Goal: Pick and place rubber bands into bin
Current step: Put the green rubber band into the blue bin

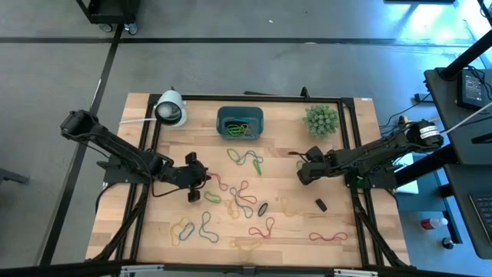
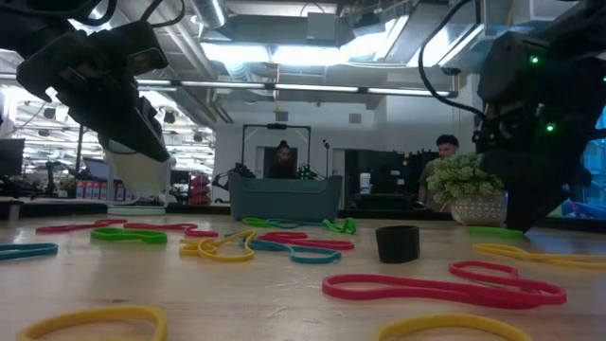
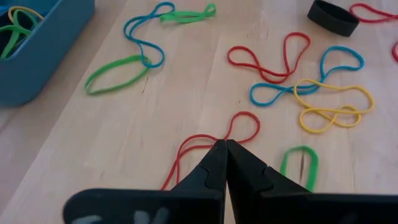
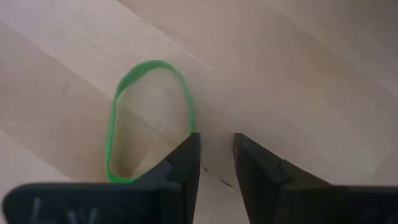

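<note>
Green band fills only my right wrist view, beside my parted right gripper; my left gripper is closed above a red band.

The bin is set at the table's far edge, between a cylinder on its left and a plant on its right. Rubber bands are scattered before it, some inside it.

Even bright overhead light, soft shadows; low view has ceiling-light glare, blurred near rubber bands.
</note>
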You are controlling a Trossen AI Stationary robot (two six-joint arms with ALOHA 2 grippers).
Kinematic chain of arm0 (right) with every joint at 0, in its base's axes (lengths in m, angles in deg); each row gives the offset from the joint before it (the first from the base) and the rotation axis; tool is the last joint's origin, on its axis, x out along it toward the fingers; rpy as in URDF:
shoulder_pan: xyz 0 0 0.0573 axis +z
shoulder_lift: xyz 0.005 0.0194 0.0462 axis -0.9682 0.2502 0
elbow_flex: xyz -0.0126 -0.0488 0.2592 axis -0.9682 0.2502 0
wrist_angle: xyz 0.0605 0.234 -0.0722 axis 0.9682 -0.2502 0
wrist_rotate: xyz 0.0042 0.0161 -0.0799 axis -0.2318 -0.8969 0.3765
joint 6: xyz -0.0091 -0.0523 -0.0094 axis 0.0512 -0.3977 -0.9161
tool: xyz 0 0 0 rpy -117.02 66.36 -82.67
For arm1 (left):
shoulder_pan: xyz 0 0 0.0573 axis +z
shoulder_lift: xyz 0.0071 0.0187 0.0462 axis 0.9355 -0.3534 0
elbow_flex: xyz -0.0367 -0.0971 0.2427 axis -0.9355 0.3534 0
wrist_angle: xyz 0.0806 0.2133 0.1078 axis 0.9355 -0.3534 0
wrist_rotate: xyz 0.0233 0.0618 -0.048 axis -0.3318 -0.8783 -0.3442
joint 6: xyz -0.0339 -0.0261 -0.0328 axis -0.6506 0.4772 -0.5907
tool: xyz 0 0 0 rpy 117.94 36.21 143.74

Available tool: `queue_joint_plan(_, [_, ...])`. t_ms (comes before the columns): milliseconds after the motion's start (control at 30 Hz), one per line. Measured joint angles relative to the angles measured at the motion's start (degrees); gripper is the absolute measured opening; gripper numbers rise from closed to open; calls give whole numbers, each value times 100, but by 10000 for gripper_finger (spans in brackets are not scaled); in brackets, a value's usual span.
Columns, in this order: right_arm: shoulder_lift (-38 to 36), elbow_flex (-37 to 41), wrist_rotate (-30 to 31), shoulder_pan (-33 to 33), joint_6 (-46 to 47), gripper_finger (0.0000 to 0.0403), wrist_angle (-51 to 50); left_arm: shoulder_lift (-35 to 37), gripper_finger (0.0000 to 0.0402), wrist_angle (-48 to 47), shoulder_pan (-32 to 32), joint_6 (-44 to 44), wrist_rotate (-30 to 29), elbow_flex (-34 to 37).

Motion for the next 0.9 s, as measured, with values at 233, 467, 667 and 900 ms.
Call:
queue_joint_plan(233, [3, 18, 3, 0, -171, 73, 82, -2, 1, 0, 7, 144, -27, 0])
queue_joint_plan(467, [17, -190, 82, -3, -465, 39, 46, -2, 1, 0, 7, 197, -42, 0])
queue_joint_plan(667, [14, -269, 217, -3, -464, 37, 2, -2, 2, 0, 7, 197, -42, 0])
queue_joint_plan(900, [14, -269, 218, -3, -461, 37, -1, -2, 3, 0, 7, 154, -42, 0])
